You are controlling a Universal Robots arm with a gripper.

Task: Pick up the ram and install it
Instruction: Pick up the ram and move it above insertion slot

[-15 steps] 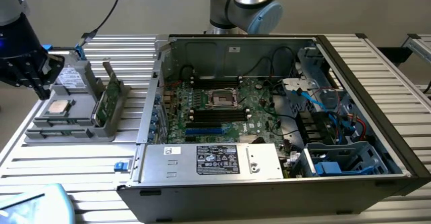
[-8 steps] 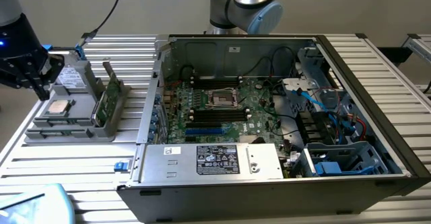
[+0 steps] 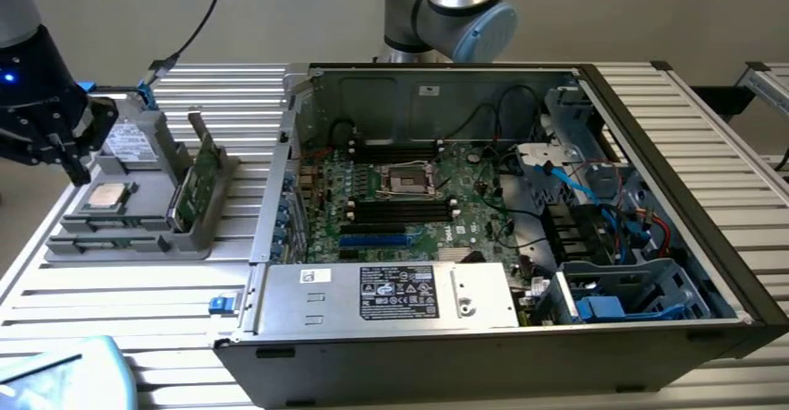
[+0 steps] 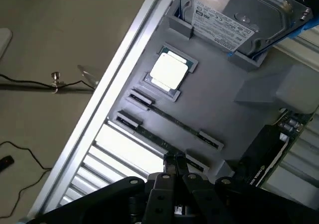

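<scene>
The ram [image 4: 149, 133] is a thin green stick standing on edge in a slot of the grey parts tray [image 4: 224, 99]. A second thin stick [image 4: 174, 118] sits in the parallel slot beside it. My gripper [image 4: 176, 160] hangs well above the tray near one end of the ram, fingers shut with nothing between them. In the exterior view the gripper [image 3: 72, 161] hovers at the far left over the tray [image 3: 74, 244]. The black motherboard slots [image 3: 397, 210] lie inside the open computer case [image 3: 284, 151].
The tray also carries a square silver processor chip [image 4: 168, 70], a grey drive [image 4: 234, 15] with blue clips and an upright green card [image 3: 198, 184]. The case has a power supply [image 3: 394, 295] at the front and cables [image 3: 592, 188] on the exterior view's right.
</scene>
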